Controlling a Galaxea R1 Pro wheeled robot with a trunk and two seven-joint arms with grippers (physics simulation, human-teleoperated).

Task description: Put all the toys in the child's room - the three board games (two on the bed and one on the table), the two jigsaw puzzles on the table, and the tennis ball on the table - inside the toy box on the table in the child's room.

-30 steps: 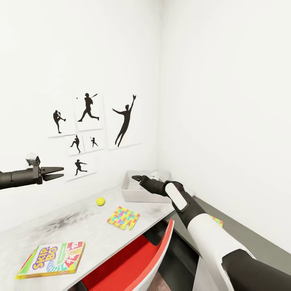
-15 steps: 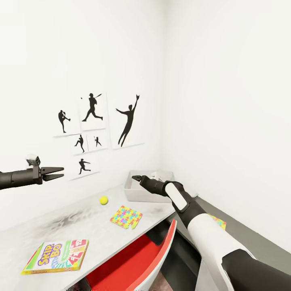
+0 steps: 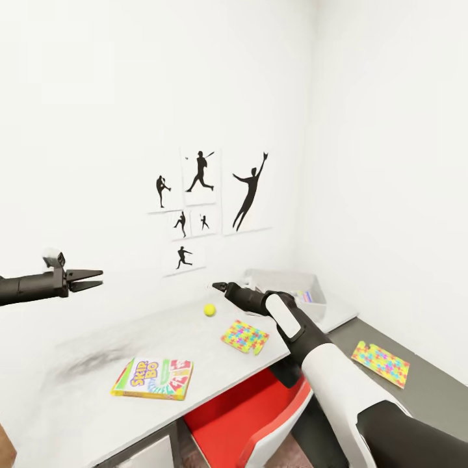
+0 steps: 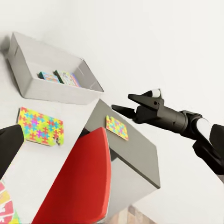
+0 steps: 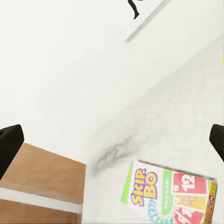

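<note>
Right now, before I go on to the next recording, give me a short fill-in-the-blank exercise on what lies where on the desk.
1. The tennis ball rests on the pale desk top between the wall and the nearer ____ puzzle.
2. The second jigsaw puzzle lies on the lower, ____ grey section of the table.
3. The Skip-Bo box lies flat on the pale top, to the left of the ____ chair.
4. Two small game boxes lie inside the ____.

Missing words: jigsaw; dark; red; toy box
</note>
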